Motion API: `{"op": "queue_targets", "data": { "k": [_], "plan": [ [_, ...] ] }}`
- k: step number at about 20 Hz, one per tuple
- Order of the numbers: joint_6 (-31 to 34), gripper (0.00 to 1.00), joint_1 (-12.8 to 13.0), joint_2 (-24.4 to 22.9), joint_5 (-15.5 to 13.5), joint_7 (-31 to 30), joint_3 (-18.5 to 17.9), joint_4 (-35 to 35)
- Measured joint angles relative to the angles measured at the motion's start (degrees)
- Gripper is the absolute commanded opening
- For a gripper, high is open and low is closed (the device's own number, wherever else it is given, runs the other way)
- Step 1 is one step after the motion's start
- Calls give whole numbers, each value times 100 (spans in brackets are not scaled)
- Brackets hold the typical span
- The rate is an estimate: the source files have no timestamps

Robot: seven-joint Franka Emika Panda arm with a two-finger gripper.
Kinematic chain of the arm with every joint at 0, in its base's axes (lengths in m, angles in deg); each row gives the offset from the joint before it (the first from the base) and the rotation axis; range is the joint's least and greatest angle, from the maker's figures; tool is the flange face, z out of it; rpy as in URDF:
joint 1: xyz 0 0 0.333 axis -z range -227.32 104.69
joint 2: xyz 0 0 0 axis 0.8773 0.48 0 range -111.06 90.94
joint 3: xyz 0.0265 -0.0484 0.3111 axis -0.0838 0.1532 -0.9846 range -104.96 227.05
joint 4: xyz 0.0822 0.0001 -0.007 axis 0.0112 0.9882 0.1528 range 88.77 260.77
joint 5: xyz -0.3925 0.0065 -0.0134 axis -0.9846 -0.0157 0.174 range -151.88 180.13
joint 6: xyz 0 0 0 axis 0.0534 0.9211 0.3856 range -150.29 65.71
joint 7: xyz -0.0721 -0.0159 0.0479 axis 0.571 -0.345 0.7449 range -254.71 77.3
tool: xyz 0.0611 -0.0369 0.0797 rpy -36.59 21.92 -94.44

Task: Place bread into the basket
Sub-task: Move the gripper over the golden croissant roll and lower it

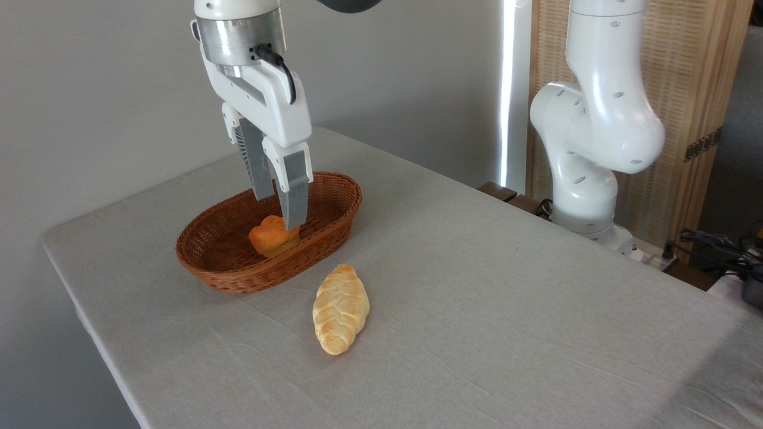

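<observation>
Gripper [280, 211] reaching down over basket [334, 223], fingers apart, tips well above orange bun [271, 237] inside, gripping nothing. Bread [340, 310] on table [506, 310] just in front of basket, long axis near-to-far, far end leaning slightly right.

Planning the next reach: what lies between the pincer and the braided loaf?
In the camera view, the basket's near rim, then bare tablecloth, separates pincer from braided loaf.

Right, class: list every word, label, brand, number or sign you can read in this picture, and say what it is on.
None can be read. The end effector, robot arm, basket, braided bread, orange bun and tablecloth show no legible writing, labels or numbers.
</observation>
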Motion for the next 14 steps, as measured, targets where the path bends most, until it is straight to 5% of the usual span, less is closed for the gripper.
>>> {"op": "queue_targets", "data": {
  "k": [14],
  "plan": [
    [-874,100,-294,162,42,1,-50,1550]
  ]
}}
